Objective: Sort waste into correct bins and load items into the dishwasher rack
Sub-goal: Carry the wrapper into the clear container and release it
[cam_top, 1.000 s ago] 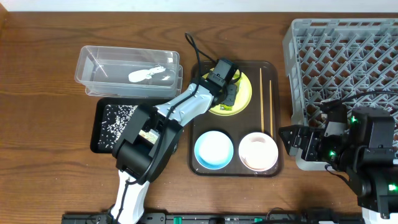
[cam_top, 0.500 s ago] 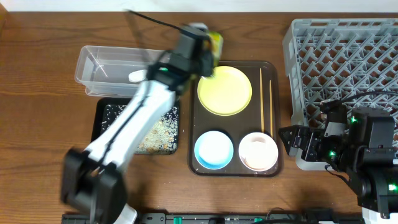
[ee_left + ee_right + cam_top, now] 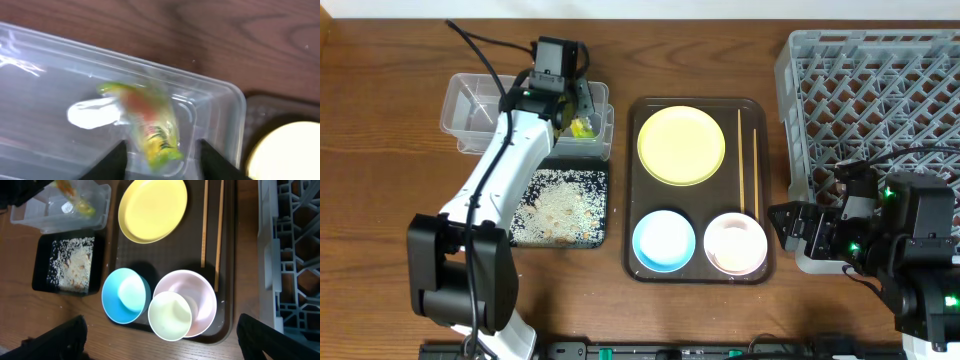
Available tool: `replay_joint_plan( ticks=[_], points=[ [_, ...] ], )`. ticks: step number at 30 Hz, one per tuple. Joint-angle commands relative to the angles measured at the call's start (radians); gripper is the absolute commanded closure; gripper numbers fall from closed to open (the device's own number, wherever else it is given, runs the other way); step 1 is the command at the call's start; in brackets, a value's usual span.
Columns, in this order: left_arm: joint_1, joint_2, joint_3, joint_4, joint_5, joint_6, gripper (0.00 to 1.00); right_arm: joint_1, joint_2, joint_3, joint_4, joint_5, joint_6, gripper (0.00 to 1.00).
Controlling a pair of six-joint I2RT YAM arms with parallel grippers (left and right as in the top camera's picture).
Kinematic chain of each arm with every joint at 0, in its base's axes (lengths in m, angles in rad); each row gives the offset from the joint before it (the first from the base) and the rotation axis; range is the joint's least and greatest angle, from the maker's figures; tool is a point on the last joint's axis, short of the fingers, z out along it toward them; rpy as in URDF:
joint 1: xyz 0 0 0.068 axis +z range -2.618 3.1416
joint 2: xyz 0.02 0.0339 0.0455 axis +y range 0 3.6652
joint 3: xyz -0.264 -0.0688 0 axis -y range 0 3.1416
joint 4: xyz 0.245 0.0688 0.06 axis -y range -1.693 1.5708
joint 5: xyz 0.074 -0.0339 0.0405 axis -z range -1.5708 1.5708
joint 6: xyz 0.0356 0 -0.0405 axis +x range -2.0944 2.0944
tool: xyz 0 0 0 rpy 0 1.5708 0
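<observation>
Left arm's jaws [image 3: 162,149] stand apart over the right end of the clear tub [image 3: 470,110], upper left. The blurred green-and-orange wrapper [image 3: 147,125] shows within its walls. Rice grains [image 3: 560,205] lie in the black tray [image 3: 606,185] just below. Yellow plate [image 3: 681,145], chopsticks [image 3: 741,160] and two bowls [image 3: 664,241] sit on the brown tray [image 3: 632,180], centre. Right arm's jaws [image 3: 161,330], lower right, are wide apart beside the grey rack [image 3: 870,100].

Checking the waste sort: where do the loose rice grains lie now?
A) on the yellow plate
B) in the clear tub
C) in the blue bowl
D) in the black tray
D: the rice grains lie scattered inside the shallow black tray, next to the clear tub.
</observation>
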Motion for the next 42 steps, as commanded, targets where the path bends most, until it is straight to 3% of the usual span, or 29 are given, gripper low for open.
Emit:
replay_joint_plan(
  ticks=[1, 3, 12, 20, 29, 42],
  points=[
    [-0.005, -0.06, 0.004, -0.018, 0.082, 0.005, 0.41, -0.014, -0.003, 0.016, 0.0, 0.008, 0.009, 0.06],
    [-0.005, -0.11, 0.004, -0.047, 0.128, 0.005, 0.35, -0.014, -0.003, 0.016, 0.0, 0.034, 0.009, 0.05],
    [-0.005, -0.454, 0.004, -0.315, 0.152, 0.095, 0.34, -0.014, -0.003, 0.016, 0.006, 0.119, 0.009, 0.03],
    [-0.005, -0.69, 0.004, -0.408, 0.152, 0.099, 0.19, -0.014, -0.003, 0.016, 0.015, 0.118, 0.01, 0.01],
    [-0.005, -0.767, 0.004, -0.41, 0.152, 0.098, 0.12, -0.014, -0.003, 0.016, 0.011, 0.119, 0.009, 0.01],
    [-0.005, -0.751, 0.004, -0.41, 0.153, 0.098, 0.11, -0.014, -0.003, 0.016, 0.01, 0.119, 0.009, 0.01]
  ],
)
